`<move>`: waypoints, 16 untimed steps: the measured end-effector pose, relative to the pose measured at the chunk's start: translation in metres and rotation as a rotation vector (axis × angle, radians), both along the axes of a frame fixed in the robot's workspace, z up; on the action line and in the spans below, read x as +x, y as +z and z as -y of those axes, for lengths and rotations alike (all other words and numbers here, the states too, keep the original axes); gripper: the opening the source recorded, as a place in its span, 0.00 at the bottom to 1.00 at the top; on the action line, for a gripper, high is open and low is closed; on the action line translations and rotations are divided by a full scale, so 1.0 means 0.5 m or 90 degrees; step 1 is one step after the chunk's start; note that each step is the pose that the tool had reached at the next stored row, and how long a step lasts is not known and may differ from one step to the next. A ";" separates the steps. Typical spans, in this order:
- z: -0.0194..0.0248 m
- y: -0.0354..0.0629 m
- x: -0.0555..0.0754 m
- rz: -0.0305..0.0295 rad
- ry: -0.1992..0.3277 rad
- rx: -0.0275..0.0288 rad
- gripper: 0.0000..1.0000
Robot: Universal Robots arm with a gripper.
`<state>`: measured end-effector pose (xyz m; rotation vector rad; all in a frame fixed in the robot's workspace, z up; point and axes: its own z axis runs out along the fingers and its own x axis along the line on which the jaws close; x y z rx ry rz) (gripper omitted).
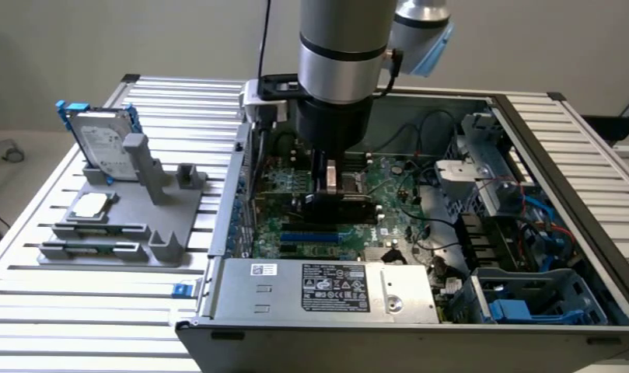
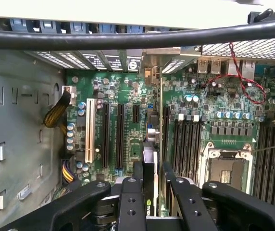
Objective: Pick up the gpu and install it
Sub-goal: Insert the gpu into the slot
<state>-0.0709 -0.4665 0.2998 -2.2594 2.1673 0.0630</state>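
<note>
Gripper: the black two-fingered gripper [image 1: 336, 186] is hanging straight down inside the open computer, and its fingers [image 2: 129, 204] are pressing in from both sides. It's clamping the gpu.
Gpu: the thin flat black card with a green board edge [image 2: 150, 161] is standing upright between the fingers. The wrist view is catching it edge-on.
Gpu position: in the exterior view the gpu [image 1: 338, 208] is sitting low over the middle of the board. I cannot tell whether its lower edge is touching a slot.
Arm: the silver and black cylindrical arm [image 1: 340, 47] is coming down from above, right over the case.
Motherboard: the green circuit board [image 1: 403, 210] is lying flat under the card, packed with small parts.
Slots: the long black expansion slots [image 2: 120, 134] are running parallel to the card, just beside it. A white slot [image 2: 89, 130] is lying beyond them.
Socket: the square silver processor socket [image 2: 224, 168] is showing on the card's other side, near it.
Cable: a thick black cable [image 2: 128, 38] is crossing the wrist view, with a thin red wire [image 2: 245, 79] looping over the board.
Power supply: the silver labelled metal box [image 1: 325, 287] is sitting at the near end of the case.
Case: the dark grey metal case [image 1: 397, 346] is lying open on the slatted aluminium table [image 1: 75, 311].
Fixture: towards the exterior view's left, well apart from the gripper, a grey plastic fixture [image 1: 179, 206] is holding a silver hard drive in a blue frame [image 1: 99, 144] upright. It is also holding long narrow memory sticks [image 1: 94, 249].
</note>
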 end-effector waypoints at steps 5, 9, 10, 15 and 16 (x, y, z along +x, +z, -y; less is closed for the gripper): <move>0.0003 -0.002 0.000 0.0001 0.000 0.0000 0.27; 0.0008 -0.007 -0.001 0.0000 -0.010 -0.0002 0.27; 0.0011 -0.008 -0.001 0.0000 -0.012 -0.0002 0.27; 0.0038 -0.011 -0.002 0.0000 -0.015 -0.0002 0.27; 0.0049 -0.012 -0.002 0.0001 -0.016 -0.0001 0.27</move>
